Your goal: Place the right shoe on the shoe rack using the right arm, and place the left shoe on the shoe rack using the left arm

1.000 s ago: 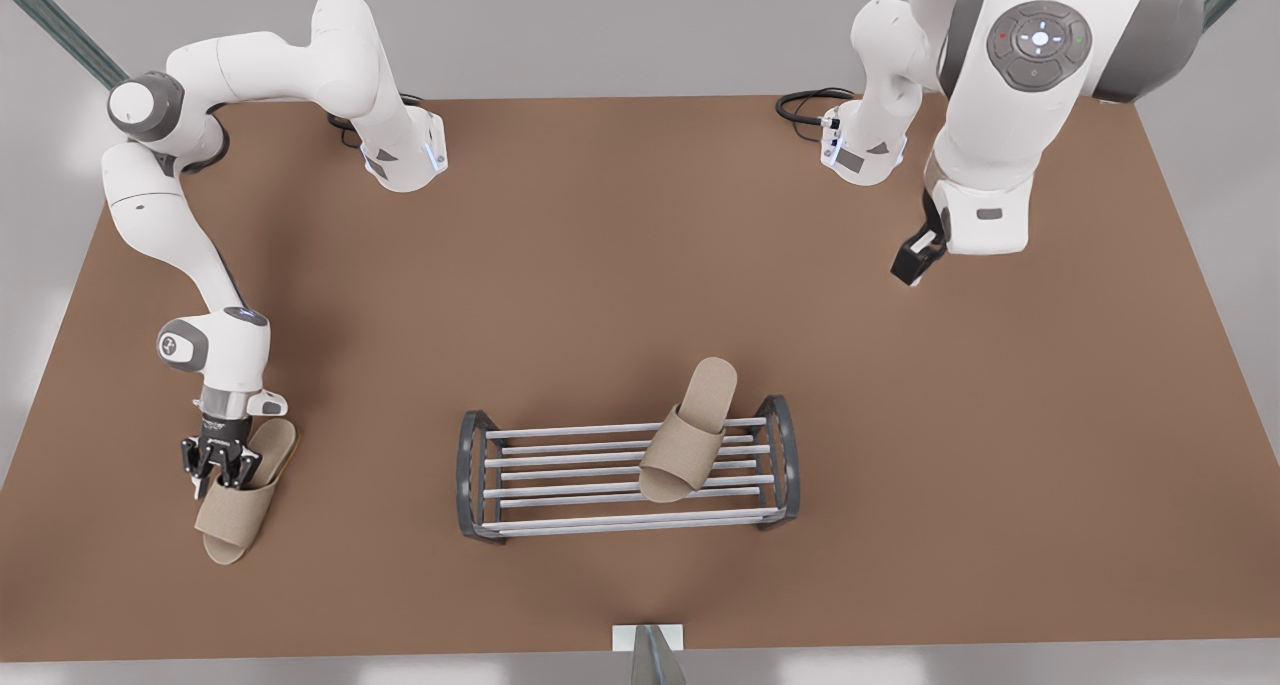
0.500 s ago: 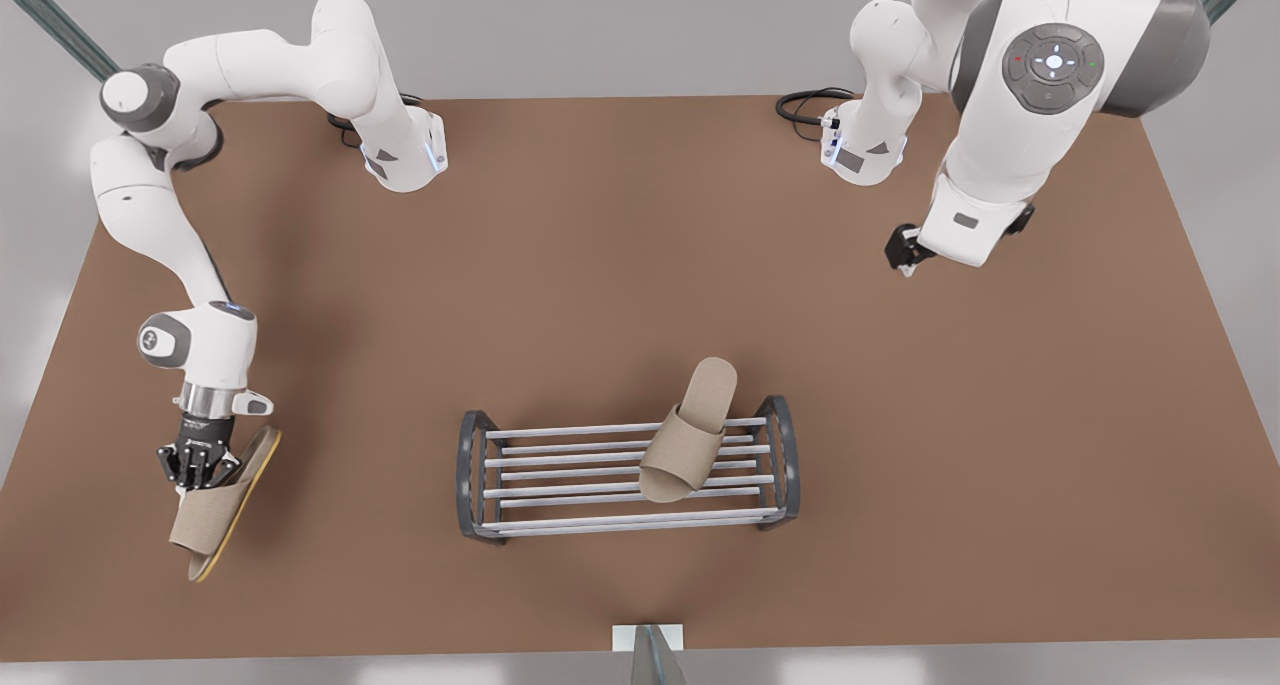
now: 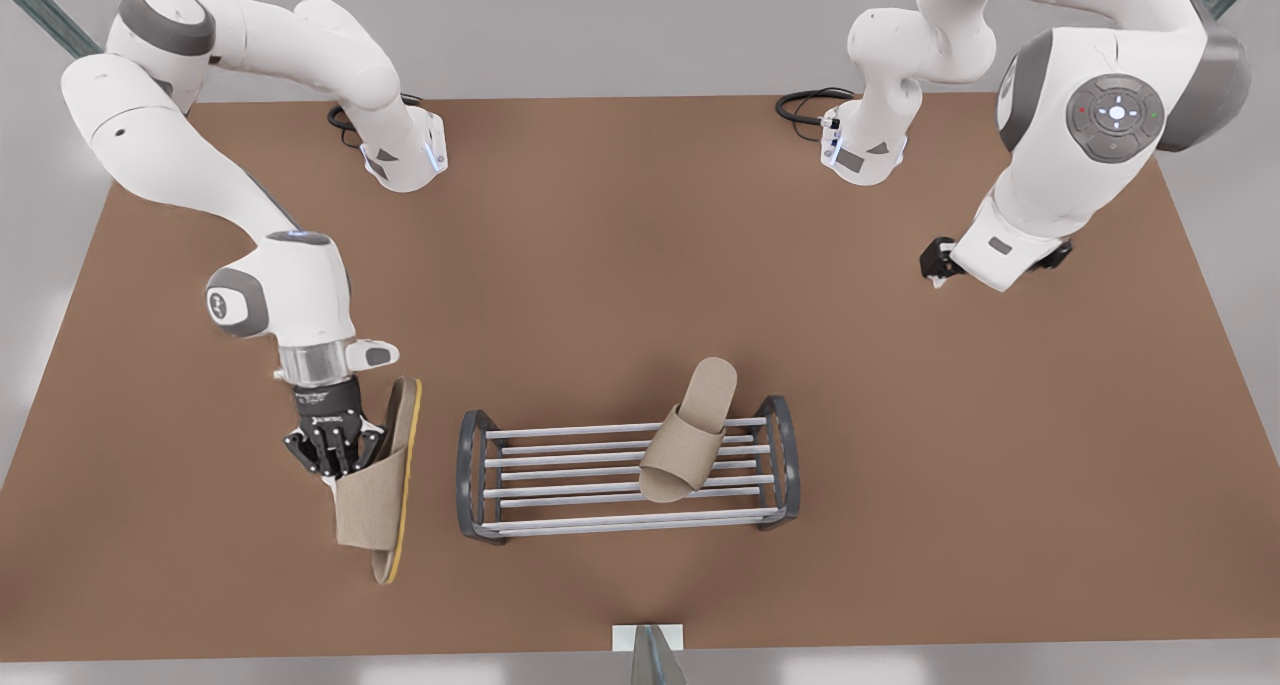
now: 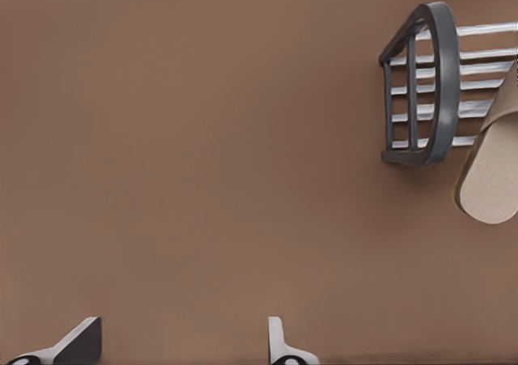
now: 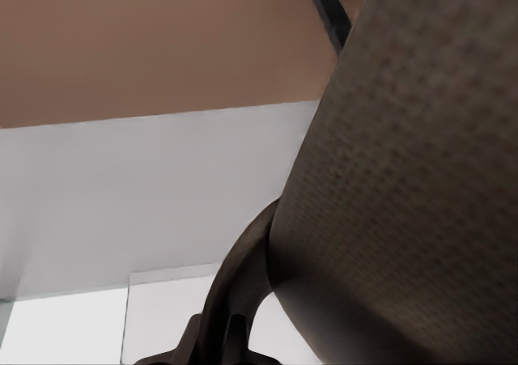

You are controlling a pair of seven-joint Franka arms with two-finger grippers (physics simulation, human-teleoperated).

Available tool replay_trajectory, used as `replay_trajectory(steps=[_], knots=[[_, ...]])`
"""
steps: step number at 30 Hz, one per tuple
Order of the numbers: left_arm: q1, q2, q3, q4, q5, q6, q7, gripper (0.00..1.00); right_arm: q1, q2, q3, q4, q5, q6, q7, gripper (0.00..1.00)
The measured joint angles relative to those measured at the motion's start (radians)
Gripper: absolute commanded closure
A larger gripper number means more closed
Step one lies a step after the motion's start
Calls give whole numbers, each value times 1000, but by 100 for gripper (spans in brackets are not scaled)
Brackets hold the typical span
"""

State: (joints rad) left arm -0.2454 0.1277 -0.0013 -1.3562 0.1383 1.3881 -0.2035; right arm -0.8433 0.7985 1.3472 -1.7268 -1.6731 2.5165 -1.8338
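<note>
My right gripper (image 3: 335, 455), at the front view's left, is shut on the right shoe (image 3: 372, 500), a tan slipper held tilted on edge with its yellowish sole rim showing. It hangs just beside the shoe rack's (image 3: 600, 430) dark end frame. The slipper's fabric (image 5: 405, 179) is very close in the right wrist view. The left shoe (image 3: 688, 433) lies across the rack's bars near the front view's right end, heel past the back bar. My left gripper (image 3: 935, 260) waits open and empty far back at the front view's right. Its wrist view shows its fingertips (image 4: 77, 345), the rack (image 4: 429, 82) and the left shoe (image 4: 490, 179).
Both arm bases (image 3: 405, 160) (image 3: 865, 155) stand at the brown table's far edge, with black cables beside them. The rack's bars between its left end frame and the left shoe carry nothing. A small white block (image 3: 648, 637) sits at the table's near edge.
The right arm lifted the slipper off the table and carried it toward the rack, turning it on edge. The left arm drew back toward the front view's right.
</note>
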Motion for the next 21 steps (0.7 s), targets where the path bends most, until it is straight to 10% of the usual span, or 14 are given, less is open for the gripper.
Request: replay_trajectory(steps=[8, 21], knots=[[9, -5, 0, -11, -1, 39, 87, 0, 571, -65, -274, 212, 149, -273, 17, 79], [21, 3, 0, -14, -2, 48, 166, 0, 737, -14, -421, 211, -147, -445, 50, 79]])
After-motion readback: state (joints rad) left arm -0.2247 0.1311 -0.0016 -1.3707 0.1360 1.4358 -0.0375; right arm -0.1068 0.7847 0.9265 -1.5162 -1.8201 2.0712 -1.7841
